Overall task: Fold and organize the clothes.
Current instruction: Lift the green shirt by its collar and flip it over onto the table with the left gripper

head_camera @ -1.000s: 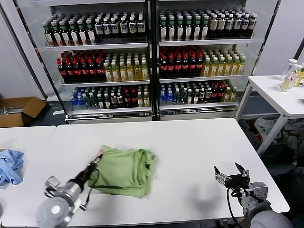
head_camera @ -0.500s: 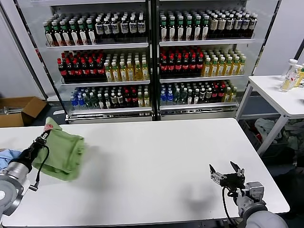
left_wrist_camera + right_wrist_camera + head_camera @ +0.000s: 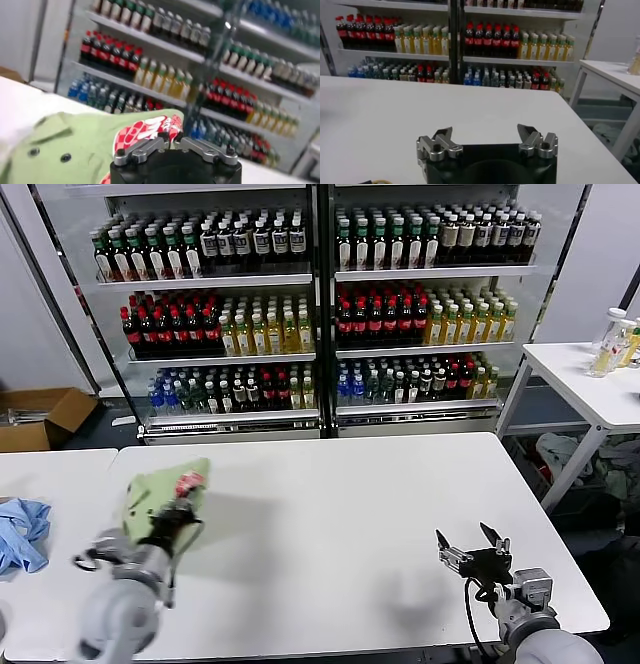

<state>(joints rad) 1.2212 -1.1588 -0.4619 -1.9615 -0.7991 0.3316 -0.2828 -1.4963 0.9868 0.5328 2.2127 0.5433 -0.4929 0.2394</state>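
The light green polo shirt (image 3: 165, 492) is bunched into a compact bundle over the left part of the white tabletop (image 3: 340, 524), its red-and-white checkered print (image 3: 188, 482) turned up toward the far side; in the left wrist view the collar buttons (image 3: 65, 157) and the print (image 3: 150, 131) sit right at the fingertips, so the left hand (image 3: 172, 512) is clenched on the shirt's edge, the cloth just beyond it, toward the shelves; the bundle is lifted and hangs from the left hand. The shirt has no clear long axis, being crumpled rather than laid flat. A light blue garment (image 3: 22, 534) lies farther left, near but apart from the shirt. The right hand (image 3: 470, 549) is well apart at the near right of the tabletop, its fingers spread and gripping nothing; the left arm is plainly the nearer one, so any setting-down or spreading of the shirt will likely fall to it, with open tabletop to its right.
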